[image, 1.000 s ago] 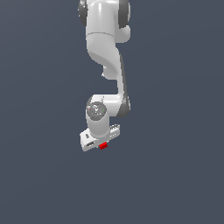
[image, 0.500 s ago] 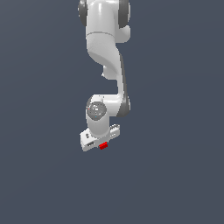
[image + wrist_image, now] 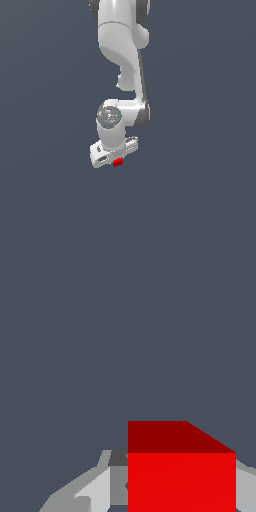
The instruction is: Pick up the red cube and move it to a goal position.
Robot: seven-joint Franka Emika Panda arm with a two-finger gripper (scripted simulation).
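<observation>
One red cube (image 3: 118, 162) sits clamped between the fingers of the gripper (image 3: 116, 161), slightly higher than it was a second ago, so transport looks still under way.

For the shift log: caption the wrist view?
Red cube fills the foreground between grey gripper fingers.

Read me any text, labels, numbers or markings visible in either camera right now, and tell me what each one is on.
None: no readable text in either view.
The red cube has plain, unmarked faces.
The white arm and the gripper carry no label or number that can be made out.
The fingers beside the cube are bare grey.
The background is a uniform dark grey, with no signs.
</observation>
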